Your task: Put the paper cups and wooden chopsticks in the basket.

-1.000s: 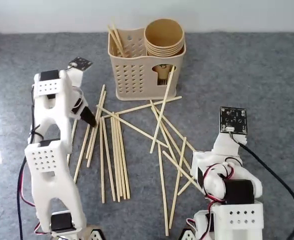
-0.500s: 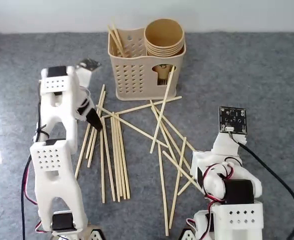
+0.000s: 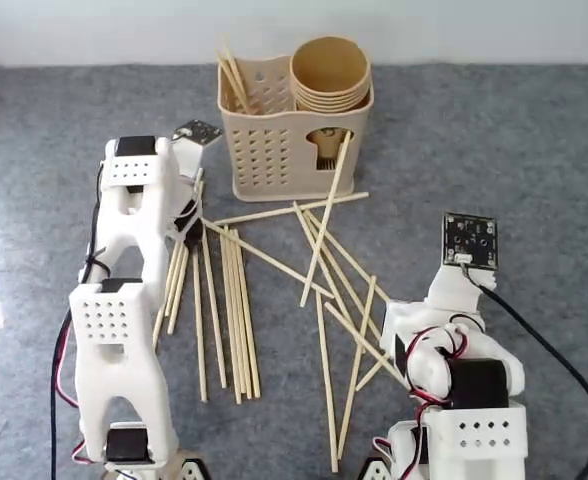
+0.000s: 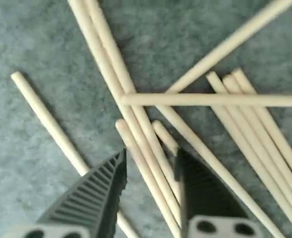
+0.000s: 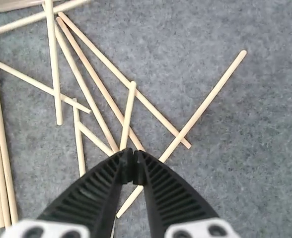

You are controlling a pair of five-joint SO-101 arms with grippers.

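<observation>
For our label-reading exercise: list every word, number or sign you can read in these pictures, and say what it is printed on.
No text can be read.
The basket, paper cups and wooden chopsticks show no print.
Any marks on the dark circuit board are too small to read.

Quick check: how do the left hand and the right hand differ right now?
The left hand is open, astride loose chopsticks; the right hand is shut on nothing. The left hand is stretched out near the basket, low over the pile; the right hand sits tucked back by its own base. Both point down at chopsticks on the grey mat, and neither holds one.
</observation>
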